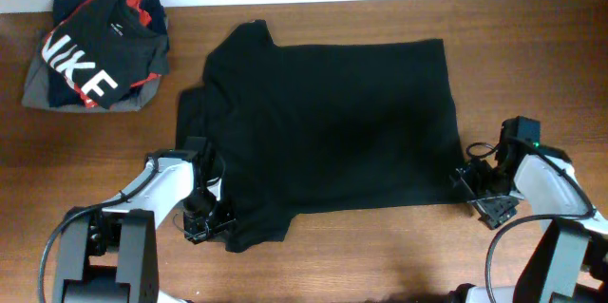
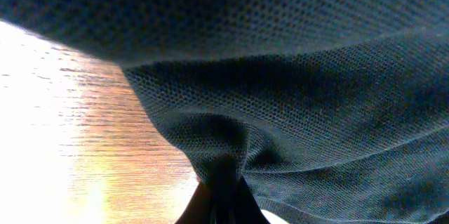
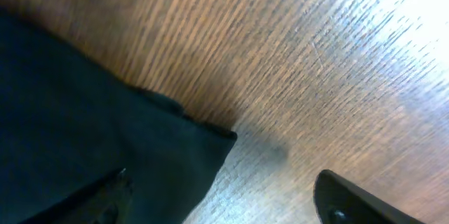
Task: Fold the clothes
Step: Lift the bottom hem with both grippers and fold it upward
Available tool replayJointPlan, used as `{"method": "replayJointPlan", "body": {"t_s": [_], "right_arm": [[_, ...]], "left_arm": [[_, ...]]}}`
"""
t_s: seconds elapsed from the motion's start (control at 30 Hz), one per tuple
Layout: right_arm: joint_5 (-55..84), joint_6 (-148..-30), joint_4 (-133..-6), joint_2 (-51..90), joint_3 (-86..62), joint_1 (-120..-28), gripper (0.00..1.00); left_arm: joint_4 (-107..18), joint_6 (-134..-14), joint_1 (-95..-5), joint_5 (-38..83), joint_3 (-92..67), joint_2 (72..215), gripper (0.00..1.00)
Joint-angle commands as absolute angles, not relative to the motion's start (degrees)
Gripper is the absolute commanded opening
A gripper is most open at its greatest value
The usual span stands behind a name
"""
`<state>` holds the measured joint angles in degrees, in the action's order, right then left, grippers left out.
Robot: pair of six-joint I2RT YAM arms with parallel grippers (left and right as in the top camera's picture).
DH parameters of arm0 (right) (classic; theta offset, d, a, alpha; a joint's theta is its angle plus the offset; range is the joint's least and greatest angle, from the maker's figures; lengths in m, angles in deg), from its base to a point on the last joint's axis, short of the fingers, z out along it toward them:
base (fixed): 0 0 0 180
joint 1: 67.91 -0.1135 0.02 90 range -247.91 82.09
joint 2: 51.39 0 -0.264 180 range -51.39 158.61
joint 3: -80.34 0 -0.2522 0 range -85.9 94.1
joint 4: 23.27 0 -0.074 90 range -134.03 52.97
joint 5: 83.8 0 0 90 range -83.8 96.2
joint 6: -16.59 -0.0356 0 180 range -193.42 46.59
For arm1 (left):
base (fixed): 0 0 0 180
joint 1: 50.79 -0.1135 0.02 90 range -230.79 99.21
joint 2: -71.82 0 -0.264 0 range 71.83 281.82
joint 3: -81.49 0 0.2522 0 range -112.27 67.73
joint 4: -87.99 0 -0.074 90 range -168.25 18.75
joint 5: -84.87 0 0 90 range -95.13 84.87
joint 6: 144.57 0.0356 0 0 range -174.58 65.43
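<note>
Left hand point(image 1: 202, 219) is shown pressed together on a bunch of the black T-shirt point(image 1: 332, 123), at the lower left of the overhead frame beside the lower sleeve. In the left wrist view the cloth is gathered into tight folds that run down into the closed fingertips point(image 2: 221, 192), so a pinch on the fabric is judged to be made. Right hand point(image 1: 483, 192) is placed at the shirt's lower right corner. In the right wrist view its fingers point(image 3: 351, 203) are spread wide, with the hem corner lying between them on the table point(image 3: 337, 62). No grip on the cloth can be made out there.

The T-shirt is spread mostly flat across the middle of the table point(image 1: 380, 255), with its sleeves toward the left of the frame and its hem toward the right. A pile of other clothes point(image 1: 95, 51) is kept well apart in the upper left.

The shirt is judged to be light, limp and finely knit. It is expected to sag, crease and drag along the wood rather than hold any shape, and breakage is no concern. Hold is best taken at corners and hem edges, with both layers caught together, since a pinch on one layer is likely to let the other slide away.
</note>
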<state>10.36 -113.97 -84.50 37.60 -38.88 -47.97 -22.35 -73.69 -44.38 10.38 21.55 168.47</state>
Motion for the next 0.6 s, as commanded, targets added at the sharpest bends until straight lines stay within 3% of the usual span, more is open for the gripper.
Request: {"method": "replayJointPlan", "body": {"t_s": [0.0, 0.23, 0.4, 0.57], "right_arm": [[10.49, -116.20, -83.27, 37.17, -40.80, -47.64, 0.79], [10.43, -116.88, -83.05, 37.17, -41.02, -47.62, 0.57], [9.77, -116.83, -83.03, 37.17, -41.02, -47.62, 0.27], [8.94, -116.86, -82.99, 37.17, -41.02, -47.62, 0.09]], "left_arm": [[-23.38, -73.40, -44.18, 11.23, 22.06, 167.96, 0.01], [-23.36, -73.40, -44.18, 11.26, 22.06, 167.96, 0.01], [-23.36, -73.40, -44.18, 11.23, 22.06, 167.96, 0.01], [-23.47, -73.40, -44.18, 11.19, 22.06, 167.96, 0.01]]}}
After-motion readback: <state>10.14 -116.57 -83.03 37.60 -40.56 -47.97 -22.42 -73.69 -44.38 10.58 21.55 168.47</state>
